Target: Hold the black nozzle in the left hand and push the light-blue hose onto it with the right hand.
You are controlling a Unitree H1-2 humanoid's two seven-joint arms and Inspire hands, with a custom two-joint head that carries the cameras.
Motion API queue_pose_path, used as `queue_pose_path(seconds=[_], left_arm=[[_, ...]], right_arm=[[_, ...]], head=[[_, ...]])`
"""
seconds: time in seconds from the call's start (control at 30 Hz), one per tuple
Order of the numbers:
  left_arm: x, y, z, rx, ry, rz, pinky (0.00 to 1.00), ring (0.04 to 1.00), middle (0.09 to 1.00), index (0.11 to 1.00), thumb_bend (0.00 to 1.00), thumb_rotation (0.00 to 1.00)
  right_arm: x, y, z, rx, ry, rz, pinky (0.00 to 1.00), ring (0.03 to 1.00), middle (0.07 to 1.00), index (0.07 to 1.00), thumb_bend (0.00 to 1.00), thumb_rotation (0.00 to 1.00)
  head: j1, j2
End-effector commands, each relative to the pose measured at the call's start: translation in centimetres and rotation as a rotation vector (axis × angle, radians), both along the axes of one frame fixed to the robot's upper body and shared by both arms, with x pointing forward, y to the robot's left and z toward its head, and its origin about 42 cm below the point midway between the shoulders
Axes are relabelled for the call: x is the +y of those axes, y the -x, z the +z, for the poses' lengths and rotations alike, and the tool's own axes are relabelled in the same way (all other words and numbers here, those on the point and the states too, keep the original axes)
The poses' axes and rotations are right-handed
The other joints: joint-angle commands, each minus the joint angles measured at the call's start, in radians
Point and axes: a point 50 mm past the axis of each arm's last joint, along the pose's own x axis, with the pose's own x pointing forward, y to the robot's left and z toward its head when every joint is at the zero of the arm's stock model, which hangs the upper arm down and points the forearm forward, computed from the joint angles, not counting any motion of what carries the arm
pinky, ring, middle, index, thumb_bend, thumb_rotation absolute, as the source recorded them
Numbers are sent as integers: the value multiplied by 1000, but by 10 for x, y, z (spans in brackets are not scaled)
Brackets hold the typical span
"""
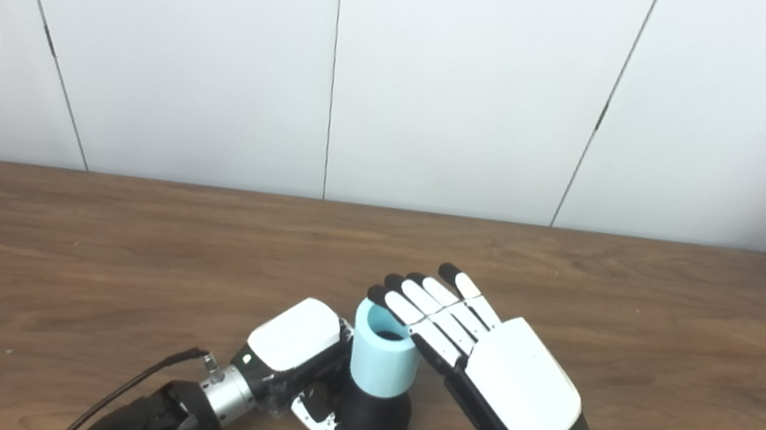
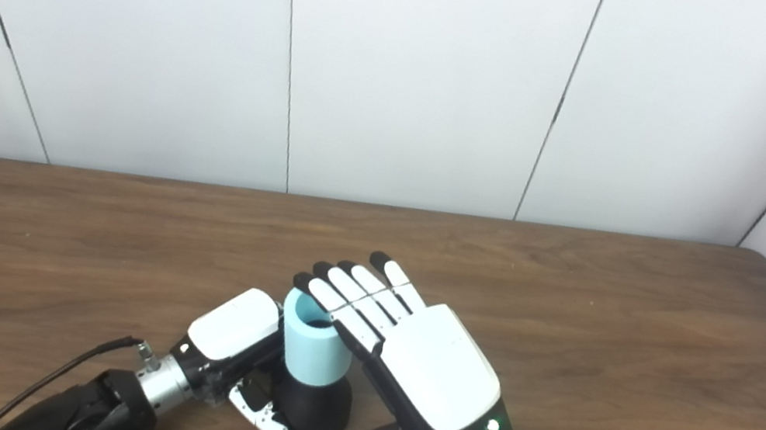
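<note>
Where seated: hose (image 1: 382,361) on nozzle (image 1: 372,418)

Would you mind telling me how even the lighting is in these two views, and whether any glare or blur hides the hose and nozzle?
Left eye view: soft, even light; faint glare patch on the wall at left; light-blue hose and black nozzle sharp. Right eye view: same even light, only soft shadow under the right hand; no blur.

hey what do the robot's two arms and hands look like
Each robot hand, left and right, has a glossy white back shell, white fingers with black tips and black joints, a silver metal wrist and a black forearm trailing a black cable. A green light shows near the right wrist.
</note>
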Motion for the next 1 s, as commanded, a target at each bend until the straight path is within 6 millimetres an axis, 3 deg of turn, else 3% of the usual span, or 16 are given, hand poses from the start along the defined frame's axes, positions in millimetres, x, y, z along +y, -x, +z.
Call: queue_pose_path(seconds=[0.0, 0.67, 0.8, 0.97], left_arm=[[15, 47, -72, 199, -95, 43, 77, 127, 206, 482, 520, 42], [15, 47, -70, 205, -95, 41, 83, 133, 216, 483, 519, 42], [15, 47, -71, 204, -87, 42, 81, 131, 212, 483, 520, 42], [15, 48, -69, 215, -75, 39, 82, 131, 210, 482, 519, 42]], right_arm=[[1, 2, 14, -60, -4, 15, 993, 928, 941, 927, 928, 819], [9, 3, 14, -47, 47, 38, 1000, 916, 920, 885, 912, 830], [8, 2, 7, -62, 113, 12, 1000, 913, 910, 862, 874, 819], [6, 0, -6, -26, 205, -42, 996, 972, 962, 914, 851, 835]], head=[[-1, 0], [2, -1], [1, 0], [3, 1]])
